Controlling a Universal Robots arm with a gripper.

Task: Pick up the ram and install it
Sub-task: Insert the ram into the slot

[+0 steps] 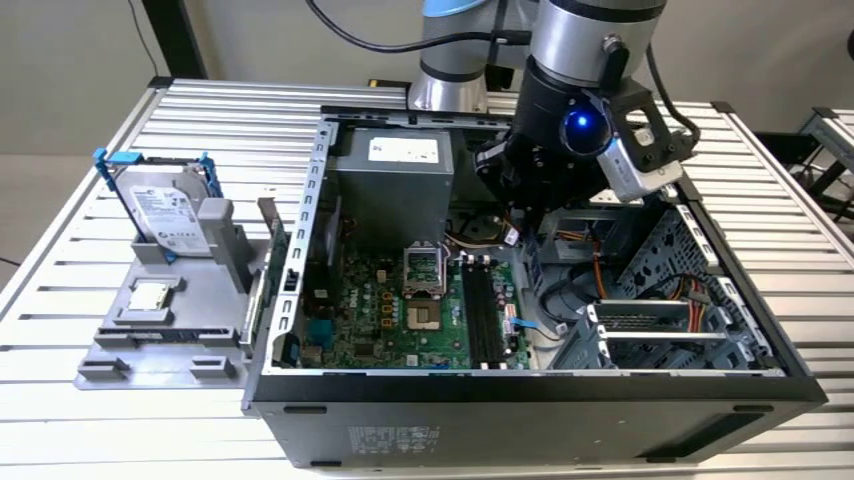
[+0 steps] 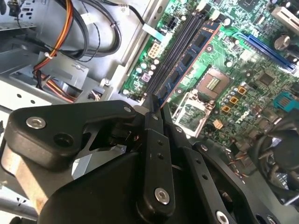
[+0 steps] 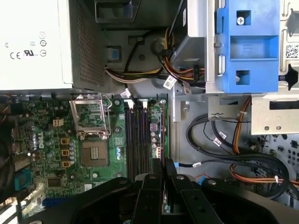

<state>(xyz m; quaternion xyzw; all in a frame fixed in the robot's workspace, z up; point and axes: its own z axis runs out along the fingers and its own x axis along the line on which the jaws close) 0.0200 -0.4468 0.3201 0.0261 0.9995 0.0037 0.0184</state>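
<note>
Slatted metal table (image 1: 80,420) carries an open computer case (image 1: 534,420). The gripper (image 2: 156,100) is clamped on one end of the ram (image 2: 194,53), held lengthwise over the memory slots (image 2: 173,56). Installing seems in hand; seating calls for square alignment.

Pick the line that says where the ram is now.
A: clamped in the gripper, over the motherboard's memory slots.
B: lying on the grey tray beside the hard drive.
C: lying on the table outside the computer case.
A: in the second wrist view the gripper is shut on one end of the ram, which runs along the memory slots.
</note>
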